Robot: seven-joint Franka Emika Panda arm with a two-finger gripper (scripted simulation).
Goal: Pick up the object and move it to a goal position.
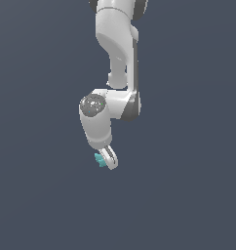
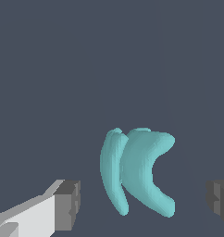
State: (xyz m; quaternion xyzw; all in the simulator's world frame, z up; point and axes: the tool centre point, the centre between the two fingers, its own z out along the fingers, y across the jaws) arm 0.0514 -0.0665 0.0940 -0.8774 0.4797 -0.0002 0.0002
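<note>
Hand point(image 2: 141, 203) wide open, gripping nothing; one teal object point(image 2: 139, 171) between fingers point(image 2: 67, 203).

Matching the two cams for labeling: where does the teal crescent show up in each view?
Exterior view: the teal crescent is a tiny speck low in the frame, just on the exterior view's left of the gripper tip.
Wrist view: the teal crescent fills the lower middle, between the two dark finger pads, touching neither.
Shared landmark: the gripper's fingers, which sit right by the crescent in both views.
</note>
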